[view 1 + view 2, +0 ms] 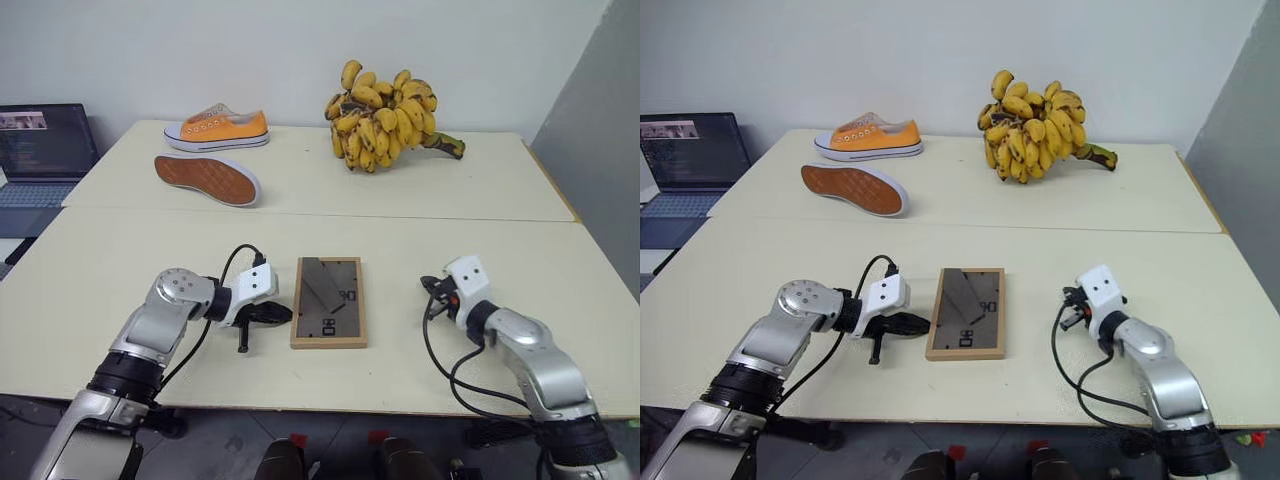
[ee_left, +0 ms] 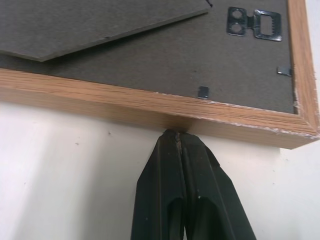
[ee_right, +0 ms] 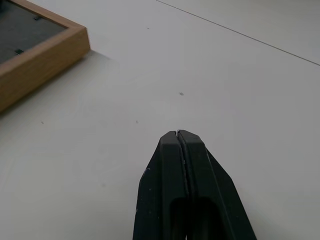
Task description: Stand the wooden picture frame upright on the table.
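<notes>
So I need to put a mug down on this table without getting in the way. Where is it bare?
Bare: the near slab of the table left of the left gripper, and the stretch between the picture frame and the right gripper. Also the far right corner past the bananas. Crowded: the far left, with both shoes.

The picture frame [image 1: 329,302] lies flat, back up, on the near slab of the surface [image 1: 120,260], with bare room beyond it up to the seam and a wide bare stretch to its right. The left hand [image 2: 176,134], fingers pressed together, has its tips at the frame's left edge, so that side is taken up, while the right hand [image 3: 177,133], also closed, sits well apart from the frame's right edge with open surface between. The two shoes [image 1: 210,155] and the bunch of bananas [image 1: 385,115] stand far back on the other slab, well apart from the frame.
</notes>
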Robot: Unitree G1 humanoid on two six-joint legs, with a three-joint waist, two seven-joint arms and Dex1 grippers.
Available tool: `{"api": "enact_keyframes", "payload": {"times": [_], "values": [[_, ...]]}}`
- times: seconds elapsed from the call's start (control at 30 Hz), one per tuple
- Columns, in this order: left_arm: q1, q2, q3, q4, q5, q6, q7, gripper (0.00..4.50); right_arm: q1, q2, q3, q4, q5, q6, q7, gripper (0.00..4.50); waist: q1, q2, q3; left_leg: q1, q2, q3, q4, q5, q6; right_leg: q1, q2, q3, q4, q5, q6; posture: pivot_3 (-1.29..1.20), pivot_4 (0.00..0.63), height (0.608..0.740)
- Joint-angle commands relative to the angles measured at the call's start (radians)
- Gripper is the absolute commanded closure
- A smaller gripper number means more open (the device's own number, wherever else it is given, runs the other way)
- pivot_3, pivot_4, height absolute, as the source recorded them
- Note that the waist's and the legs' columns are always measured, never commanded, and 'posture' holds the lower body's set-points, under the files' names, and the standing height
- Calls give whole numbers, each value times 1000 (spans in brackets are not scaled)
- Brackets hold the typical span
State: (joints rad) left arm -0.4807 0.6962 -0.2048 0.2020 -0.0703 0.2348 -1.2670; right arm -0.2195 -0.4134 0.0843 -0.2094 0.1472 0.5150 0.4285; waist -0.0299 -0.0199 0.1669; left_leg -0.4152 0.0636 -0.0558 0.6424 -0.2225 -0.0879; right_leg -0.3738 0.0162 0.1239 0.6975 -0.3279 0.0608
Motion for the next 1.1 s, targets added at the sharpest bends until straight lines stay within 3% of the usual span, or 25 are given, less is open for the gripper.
{"api": "enact_keyframes", "payload": {"times": [0.03,0.63,0.93,1.1], "values": [[-21,-27,33,11,-9,21,70,4500,-22,13,18,-36,0,-6,13,4500,0,0,0,0,0,0,0,0,0,0,0,0,0,0,0,0,150,740],[-159,-263,-82,108,20,35,123,4500,-78,47,3,19,5,17,29,4500,-3,0,0,-1,0,0,0,0,0,-1,0,0,0,0,0,0,150,740],[-122,-119,-19,47,-20,192,81,4500,-16,-26,-65,-60,1,25,32,4500,-8,0,0,-1,0,0,0,0,0,-1,0,0,0,0,1,0,150,740],[-152,-45,36,-13,-122,481,59,4500,45,-88,-128,-143,22,49,51,4500,-21,0,1,-1,0,0,0,0,0,-1,0,0,0,0,1,0,150,740]]}}
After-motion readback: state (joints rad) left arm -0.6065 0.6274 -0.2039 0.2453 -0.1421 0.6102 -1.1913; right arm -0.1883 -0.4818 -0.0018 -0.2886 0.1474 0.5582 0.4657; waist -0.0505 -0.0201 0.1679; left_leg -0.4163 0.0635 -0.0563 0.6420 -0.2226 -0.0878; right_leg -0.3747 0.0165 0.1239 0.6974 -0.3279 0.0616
